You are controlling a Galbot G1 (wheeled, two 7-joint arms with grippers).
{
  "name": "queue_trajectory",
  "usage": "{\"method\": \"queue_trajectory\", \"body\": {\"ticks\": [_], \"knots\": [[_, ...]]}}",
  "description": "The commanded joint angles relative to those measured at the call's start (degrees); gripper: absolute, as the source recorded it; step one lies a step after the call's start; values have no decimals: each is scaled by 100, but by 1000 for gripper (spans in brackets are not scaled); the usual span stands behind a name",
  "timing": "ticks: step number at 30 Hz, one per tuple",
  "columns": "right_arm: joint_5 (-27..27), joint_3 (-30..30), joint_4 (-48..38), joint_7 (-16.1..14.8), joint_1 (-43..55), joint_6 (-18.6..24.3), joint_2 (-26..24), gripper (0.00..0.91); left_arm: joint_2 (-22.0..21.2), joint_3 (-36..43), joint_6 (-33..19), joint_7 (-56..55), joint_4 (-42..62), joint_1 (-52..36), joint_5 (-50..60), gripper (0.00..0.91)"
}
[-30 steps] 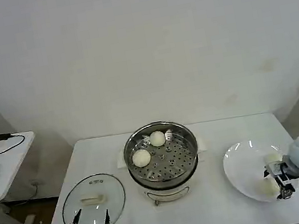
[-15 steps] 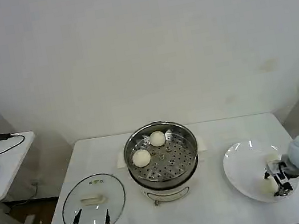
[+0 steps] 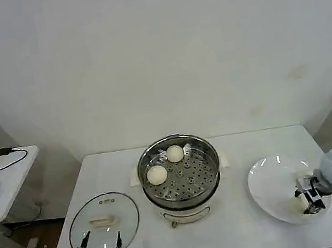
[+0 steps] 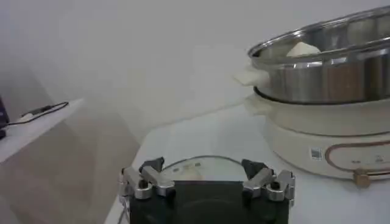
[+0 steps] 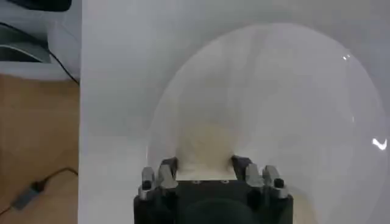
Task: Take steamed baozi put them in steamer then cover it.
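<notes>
The steamer [image 3: 207, 155] stands mid-table with two steamed baozi [image 3: 157, 174] [image 3: 174, 153] on its perforated tray. My right gripper [image 3: 309, 196] is low over the white plate [image 3: 270, 186], shut on a third baozi [image 3: 296, 206]. In the right wrist view that baozi [image 5: 204, 143] fills the gap of the right gripper [image 5: 204, 165], touching both fingers. The cover [image 3: 103, 221] lies flat at the table's front left, its cream handle up. My left gripper [image 3: 99, 246] hangs open just in front of it. In the left wrist view the left gripper [image 4: 204, 173] frames the cover [image 4: 198, 165], with the steamer [image 4: 329, 67] beyond.
A side desk [image 3: 7, 171] with a mouse and cables stands to the left of the table. The plate [image 5: 292, 109] sits close to the table's front right edge, with floor beyond it. Bare tabletop lies between steamer and plate.
My right gripper has shifted slightly to the right over the plate and settled around the baozi. The left arm, cover and steamer have not moved.
</notes>
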Motion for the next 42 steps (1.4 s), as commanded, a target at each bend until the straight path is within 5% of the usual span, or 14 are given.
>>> {"method": "queue_trajectory", "body": {"ticks": [1,7,10,18,31,42], "knots": [[436,-307,77,-112,1521,51,-170,615,10,0,-1,-2,25,-20,-11,907],[1025,-566,-6,-173,2740,85,159,615,34,-8,-2,-6,43,-63,-56,907],[1216,-1206,-34,-182,3648,95,516,615,56,-20,-2,-3,21,-43,-68,907],[1738,-2330,-382,-33,5300,-53,2177,615,64,-45,18,-1,25,-77,-114,907],[1871,-2653,-668,259,4971,352,4281,615,13,-178,61,-6,-95,-31,-94,907],[859,-2981,-187,174,4539,1698,4389,615,-98,-236,102,-14,-186,21,-54,907]]}}
